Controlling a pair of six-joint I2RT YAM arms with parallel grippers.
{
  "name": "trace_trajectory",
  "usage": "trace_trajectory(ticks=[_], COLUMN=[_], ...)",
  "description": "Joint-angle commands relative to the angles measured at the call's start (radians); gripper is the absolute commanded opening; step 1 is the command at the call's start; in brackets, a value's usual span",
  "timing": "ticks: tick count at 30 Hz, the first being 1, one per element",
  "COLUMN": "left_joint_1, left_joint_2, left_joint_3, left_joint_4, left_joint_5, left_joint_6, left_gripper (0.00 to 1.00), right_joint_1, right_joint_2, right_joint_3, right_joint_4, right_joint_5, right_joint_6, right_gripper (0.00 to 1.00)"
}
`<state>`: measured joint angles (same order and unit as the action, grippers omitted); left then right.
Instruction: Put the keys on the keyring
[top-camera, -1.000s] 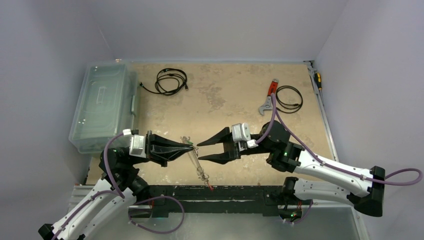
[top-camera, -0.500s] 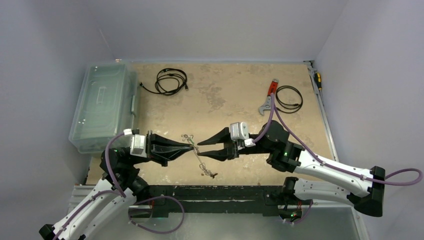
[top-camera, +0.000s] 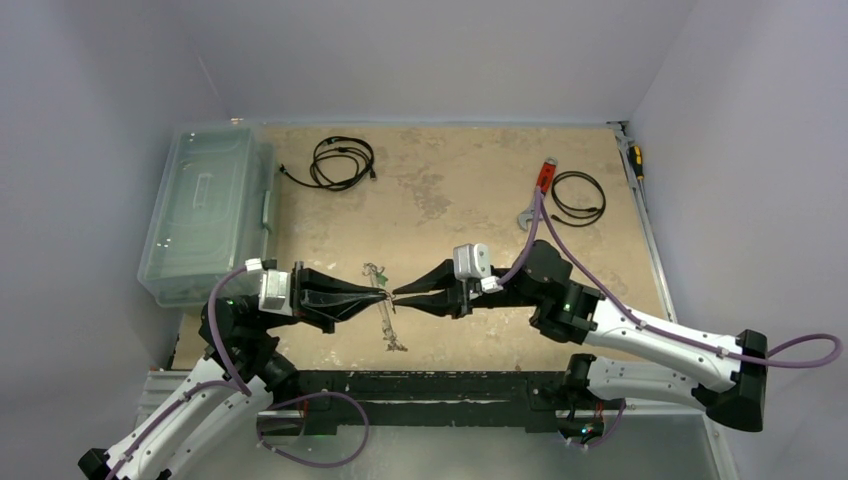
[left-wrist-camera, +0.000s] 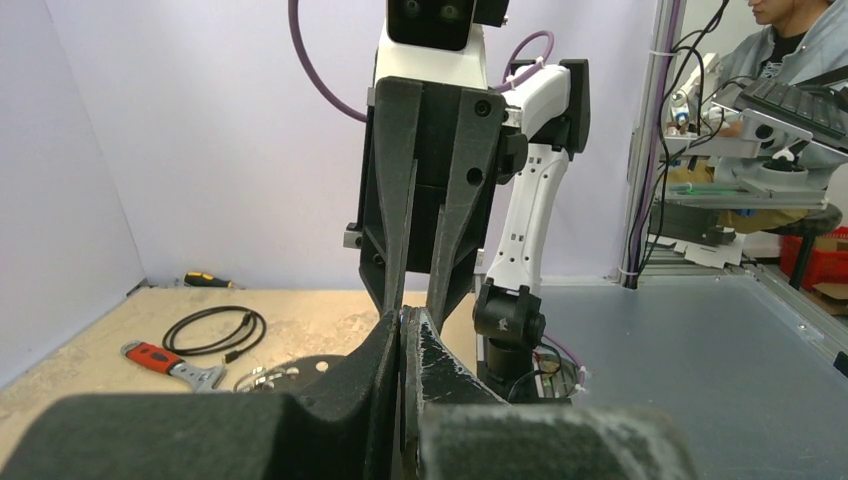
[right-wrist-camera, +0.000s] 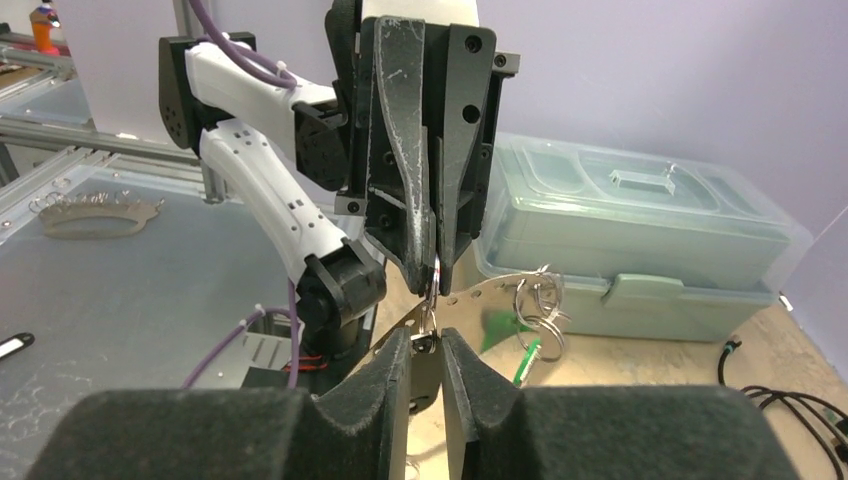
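Grey keyring (top-camera: 385, 320) pinched between the left fingers (top-camera: 345, 293).

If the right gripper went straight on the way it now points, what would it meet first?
Probably the keyring, right at the tips of the right gripper; just behind it, the left gripper faces it tip to tip, shut.

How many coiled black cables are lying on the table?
2. The left cable lies at the far edge near the clear box; the right cable lies beside the red-handled wrench. None seems hidden.
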<state>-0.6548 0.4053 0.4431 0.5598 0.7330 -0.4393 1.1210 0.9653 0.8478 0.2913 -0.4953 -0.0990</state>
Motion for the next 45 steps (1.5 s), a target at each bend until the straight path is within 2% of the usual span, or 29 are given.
trace_trajectory(ticks=[1, 5, 8, 25, 26, 29, 32, 45], left_joint_1=[0.006, 0.006, 0.007, 0.015, 0.015, 0.017, 0.019, 0.025], left_joint_2=[-0.006, -0.006, -0.007, -0.024, -0.023, -0.023, -0.023, -0.022], left_joint_3=[0.001, 0.001, 0.002, -0.011, -0.011, -0.012, -0.012, -0.014], left_joint_4=[0.059, 0.059, 0.06, 0.073, 0.073, 0.072, 0.073, 0.082], left_joint_5=[0.0, -0.001, -0.001, -0.029, -0.029, -0.027, -0.027, -0.025], left_joint_6=[-0.022, -0.022, -0.022, -0.03, -0.03, -0.029, -0.031, -0.039], left_gripper=[0.0, 0.0, 0.0, 0.0, 0.0, 0.0, 0.0, 0.0], right_joint_1=[0.003, 0.003, 0.003, 0.003, 0.003, 0.003, 0.003, 0.003], right_joint_2=[0.012, 0.017, 0.016, 0.058, 0.056, 0.041, 0.02, 0.018], right_joint_3=[0.047, 0.05, 0.045, 0.041, 0.04, 0.038, 0.031, 0.022], right_joint_4=[0.012, 0.009, 0.008, 0.035, 0.037, 0.038, 0.048, 0.09], right_joint_5=[0.007, 0.006, 0.006, -0.021, -0.016, 0.002, 0.008, -0.01], right_joint_6=[-0.011, -0.013, -0.015, -0.005, -0.005, -0.005, -0.006, 0.001], right_gripper=[0.16, 0.05, 0.0, 0.0, 0.02, 0.2, 0.28, 0.28])
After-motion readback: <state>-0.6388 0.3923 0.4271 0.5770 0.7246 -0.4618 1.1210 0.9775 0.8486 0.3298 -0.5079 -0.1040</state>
